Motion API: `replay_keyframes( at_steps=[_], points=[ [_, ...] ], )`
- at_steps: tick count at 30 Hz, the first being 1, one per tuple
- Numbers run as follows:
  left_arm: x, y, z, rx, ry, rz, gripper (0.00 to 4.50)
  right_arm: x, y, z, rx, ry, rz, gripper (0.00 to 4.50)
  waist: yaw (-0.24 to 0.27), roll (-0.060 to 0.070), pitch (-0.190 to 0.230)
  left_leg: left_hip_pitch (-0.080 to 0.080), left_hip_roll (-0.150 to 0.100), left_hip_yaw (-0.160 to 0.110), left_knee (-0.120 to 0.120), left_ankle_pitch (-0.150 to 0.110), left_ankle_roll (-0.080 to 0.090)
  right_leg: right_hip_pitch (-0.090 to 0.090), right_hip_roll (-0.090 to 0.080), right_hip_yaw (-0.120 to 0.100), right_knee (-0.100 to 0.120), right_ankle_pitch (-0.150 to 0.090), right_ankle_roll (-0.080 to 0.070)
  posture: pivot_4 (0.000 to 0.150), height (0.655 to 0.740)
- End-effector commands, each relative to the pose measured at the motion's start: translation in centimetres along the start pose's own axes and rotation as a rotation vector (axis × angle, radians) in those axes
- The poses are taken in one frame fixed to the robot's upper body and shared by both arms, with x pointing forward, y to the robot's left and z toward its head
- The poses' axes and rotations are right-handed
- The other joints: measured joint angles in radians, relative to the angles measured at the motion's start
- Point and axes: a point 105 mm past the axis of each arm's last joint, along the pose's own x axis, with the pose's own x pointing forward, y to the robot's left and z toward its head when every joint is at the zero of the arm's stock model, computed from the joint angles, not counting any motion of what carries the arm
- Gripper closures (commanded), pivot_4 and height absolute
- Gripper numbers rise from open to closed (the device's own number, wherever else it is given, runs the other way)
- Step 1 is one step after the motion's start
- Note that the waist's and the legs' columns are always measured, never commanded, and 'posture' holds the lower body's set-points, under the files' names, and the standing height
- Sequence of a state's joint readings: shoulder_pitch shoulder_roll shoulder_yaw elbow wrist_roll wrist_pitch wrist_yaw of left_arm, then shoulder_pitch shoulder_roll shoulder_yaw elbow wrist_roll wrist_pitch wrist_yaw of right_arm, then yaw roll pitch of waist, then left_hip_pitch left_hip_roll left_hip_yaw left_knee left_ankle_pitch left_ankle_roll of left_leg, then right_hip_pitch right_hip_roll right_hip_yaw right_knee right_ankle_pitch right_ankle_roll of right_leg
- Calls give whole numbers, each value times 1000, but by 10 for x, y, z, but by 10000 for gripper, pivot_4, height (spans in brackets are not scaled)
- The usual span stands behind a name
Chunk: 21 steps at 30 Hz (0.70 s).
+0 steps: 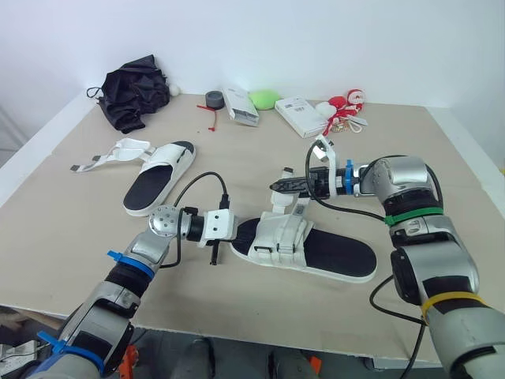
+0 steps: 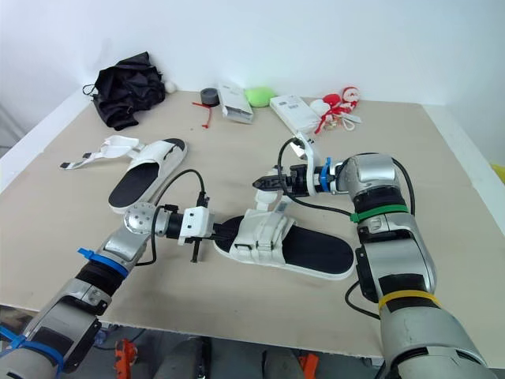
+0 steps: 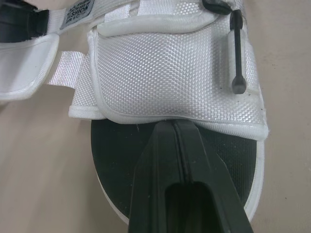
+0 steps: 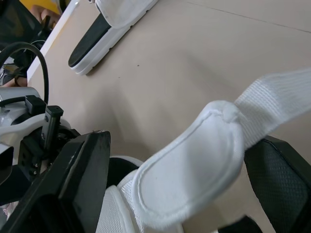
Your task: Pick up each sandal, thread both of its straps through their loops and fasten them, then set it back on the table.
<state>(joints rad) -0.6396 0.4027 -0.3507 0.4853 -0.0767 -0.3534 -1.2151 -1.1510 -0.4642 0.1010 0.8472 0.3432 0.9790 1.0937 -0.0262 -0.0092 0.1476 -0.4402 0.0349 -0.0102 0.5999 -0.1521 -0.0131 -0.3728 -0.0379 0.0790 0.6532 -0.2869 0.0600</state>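
At table centre lies the nearer sandal (image 1: pixel 316 249), flat on the table (image 1: pixel 442 142) and not lifted. The right gripper (image 1: pixel 278 186) is closed on the end of one strap (image 4: pixel 194 155), held up and not yet through its loop. The left gripper (image 3: pixel 176 131), closed and empty, rests over the black footbed. The second sandal (image 1: pixel 158 178), well apart on the robot's left, has its straps splayed open — the task looks barely begun. A woven label (image 3: pixel 77 17) carries lettering too cropped to read.

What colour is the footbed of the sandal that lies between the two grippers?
The footbed is black, clearest in the left eye view.
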Motion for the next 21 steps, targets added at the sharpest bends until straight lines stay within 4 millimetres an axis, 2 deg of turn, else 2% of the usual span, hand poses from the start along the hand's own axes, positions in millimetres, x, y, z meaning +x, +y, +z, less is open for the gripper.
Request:
replay_keyframes(
  at_steps=[1,8,15,16,17,19,20,21],
  points=[
    [6,-32,-31,-95,111,-104,45000,7,12,27,-49,-90,25,440,0,0,0,0,0,0,0,0,0,0,0,0,0,0,0,1500,7380],
    [6,-34,-30,-99,110,-100,45000,15,10,40,-21,-172,14,440,0,0,0,1,0,0,0,0,0,0,0,0,2,0,0,1500,7380],
    [-1,-38,-39,-68,175,-137,45000,12,4,48,-43,-230,-28,440,-1,0,0,1,0,0,0,0,0,-1,0,0,4,0,-1,1500,7380],
    [-1,-38,-38,-69,172,-137,45000,12,3,50,-43,-239,-39,4320,-1,0,0,1,0,0,0,0,0,-1,1,0,5,0,-1,1500,7380],
    [0,-38,-38,-70,170,-136,45000,12,4,51,-47,-248,-34,6361,-2,0,0,1,0,0,0,0,0,-1,1,0,5,0,-1,1500,7380],
    [1,-38,-38,-69,168,-137,45000,12,5,55,-60,-267,-32,14135,-7,0,0,3,0,0,1,0,0,-1,1,0,8,-1,-2,1500,7380],
    [1,-38,-38,-68,167,-138,45000,11,6,58,-63,-286,-29,20759,-7,0,0,3,0,-1,1,0,0,-1,1,0,10,-1,-2,1500,7380],
    [2,-38,-37,-68,165,-139,45000,11,7,60,-66,-295,-24,22326,-7,0,0,3,0,-1,1,0,0,-1,1,0,10,-1,-2,1500,7380]
  ],
)
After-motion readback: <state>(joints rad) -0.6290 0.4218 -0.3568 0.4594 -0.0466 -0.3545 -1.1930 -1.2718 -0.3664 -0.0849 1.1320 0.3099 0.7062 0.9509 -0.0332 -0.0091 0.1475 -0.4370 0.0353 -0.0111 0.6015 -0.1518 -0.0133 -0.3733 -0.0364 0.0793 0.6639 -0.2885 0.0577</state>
